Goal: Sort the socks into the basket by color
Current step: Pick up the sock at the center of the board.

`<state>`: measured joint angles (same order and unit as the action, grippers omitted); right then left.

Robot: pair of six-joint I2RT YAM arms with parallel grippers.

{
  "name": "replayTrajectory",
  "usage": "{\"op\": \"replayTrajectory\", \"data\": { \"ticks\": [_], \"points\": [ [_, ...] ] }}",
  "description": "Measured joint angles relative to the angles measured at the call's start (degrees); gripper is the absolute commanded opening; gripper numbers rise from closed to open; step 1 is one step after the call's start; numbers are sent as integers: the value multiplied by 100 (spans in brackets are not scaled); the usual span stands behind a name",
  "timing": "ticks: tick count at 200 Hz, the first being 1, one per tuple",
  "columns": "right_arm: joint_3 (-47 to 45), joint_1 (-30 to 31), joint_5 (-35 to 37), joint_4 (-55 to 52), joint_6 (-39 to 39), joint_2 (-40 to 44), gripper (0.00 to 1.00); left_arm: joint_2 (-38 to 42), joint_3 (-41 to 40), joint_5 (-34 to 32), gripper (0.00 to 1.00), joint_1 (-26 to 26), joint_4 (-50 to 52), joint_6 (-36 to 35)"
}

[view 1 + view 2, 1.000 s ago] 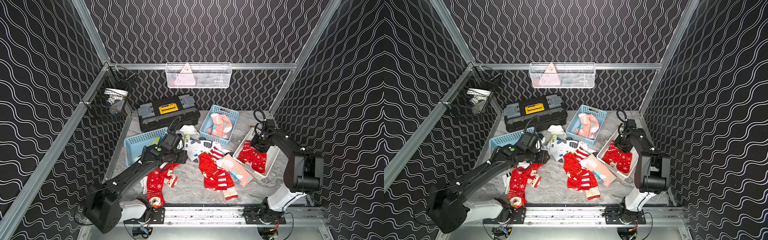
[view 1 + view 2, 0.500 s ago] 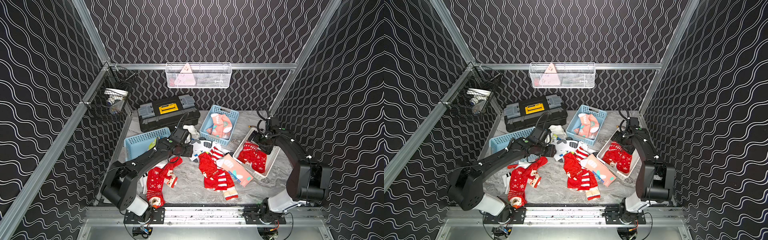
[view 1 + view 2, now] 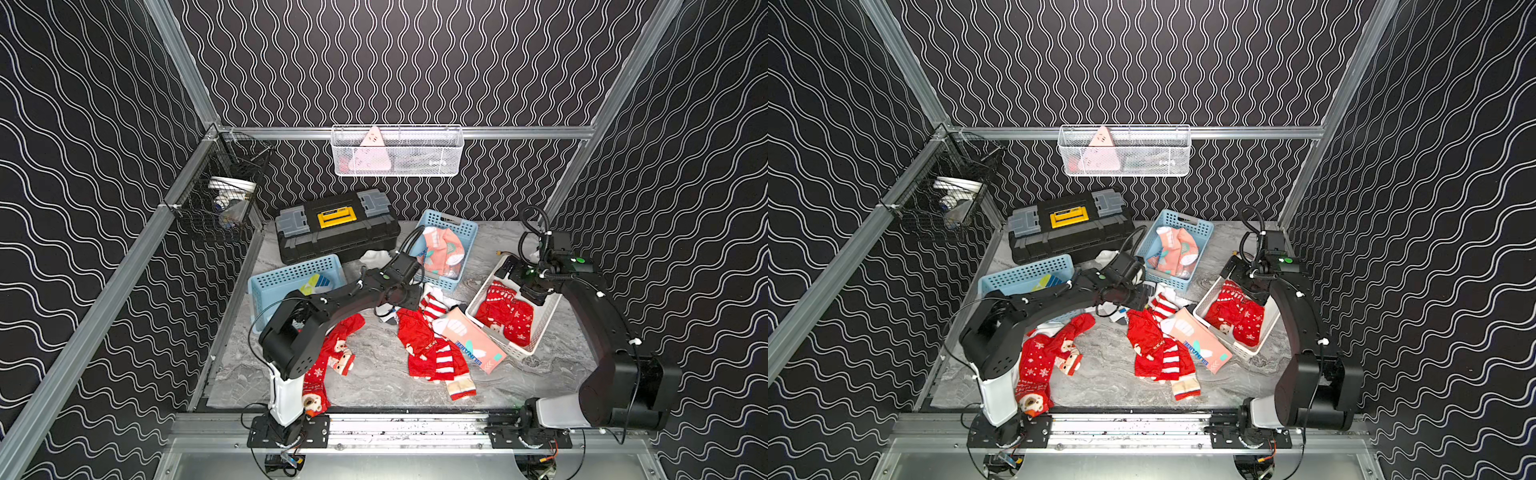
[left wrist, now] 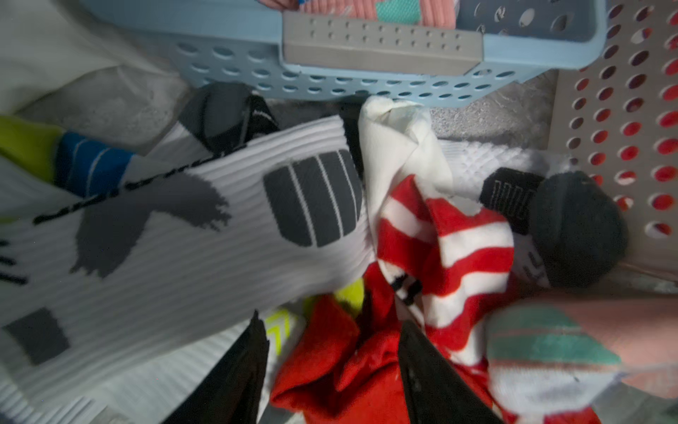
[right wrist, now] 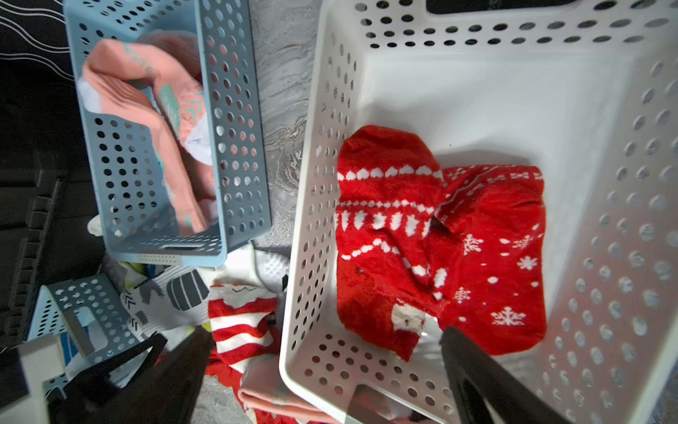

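Three baskets take the colours. The white basket [image 5: 304, 183] holds two red socks [image 5: 440, 238], the rear blue basket [image 3: 465, 228] holds salmon socks [image 3: 442, 249], and the near blue basket [image 3: 291, 274] holds a yellow-and-blue sock [image 3: 316, 284].

Step in hand, by my reading: the right side is between drops and the left side is choosing a pick.

- Right gripper [image 5: 326, 332] hangs over the white basket's rim, jaws spread wide, empty.
- Left gripper [image 4: 330, 321] is low over the central heap, jaws parted, nothing clearly pinched.
- A white sock with grey marks [image 4: 183, 238] and a striped red-white sock [image 4: 458, 238] lie just ahead of it.

The next move likely calls for closing on a single layer, since the heap overlaps.

Loose red socks [image 3: 332, 349] and one loose salmon sock [image 3: 473, 345] lie on the grey marbled tabletop [image 3: 374, 374].

Enclosure: black wavy-line walls, toolbox [image 3: 336, 232] at the back, white wire bin [image 3: 397, 151] on the rail.
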<state>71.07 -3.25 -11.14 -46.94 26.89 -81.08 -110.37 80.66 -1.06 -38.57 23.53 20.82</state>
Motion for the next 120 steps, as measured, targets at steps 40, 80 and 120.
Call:
{"op": "replayTrajectory", "data": {
  "ticks": [40, 80, 120],
  "points": [
    [0, 17, -164, -68, 0, 105, 100, -671, 610, -535, 62, -118, 35, -188],
    [-17, 17, -214, -70, -55, 140, 100, -955, 855, -1001, 56, -160, 92, -363],
    [-20, 17, -289, -70, -55, 109, 100, -1163, 1005, -1069, 14, -160, 133, -446]
  ]
}}
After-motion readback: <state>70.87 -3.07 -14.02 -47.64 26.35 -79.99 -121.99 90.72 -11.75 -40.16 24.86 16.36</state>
